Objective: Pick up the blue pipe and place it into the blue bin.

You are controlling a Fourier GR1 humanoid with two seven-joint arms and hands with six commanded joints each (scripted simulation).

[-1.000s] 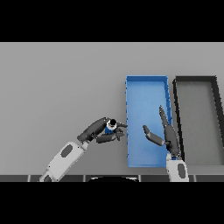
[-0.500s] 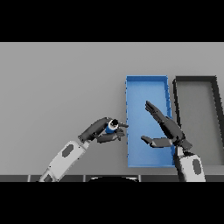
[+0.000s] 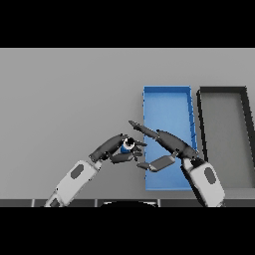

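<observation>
Grey desk point(image 3: 60, 99): left hand point(image 3: 113, 149) fingers clamp the short blue pipe point(image 3: 126, 146) beside the shallow rectangular blue bin point(image 3: 167, 107); right hand point(image 3: 167, 147) splayed; carry it clear over the rim.

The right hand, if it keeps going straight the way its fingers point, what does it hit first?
Probably the left hand and the blue pipe it holds. The right hand points up-left across the blue bin edge, fingertips just above them; relative height is unclear.

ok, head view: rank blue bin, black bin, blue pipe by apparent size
1. Blue bin and black bin: about alike; the black bin is cut off at the right edge, so no ranking between them.
2. Blue pipe: far smallest, mostly hidden in the left hand.
</observation>
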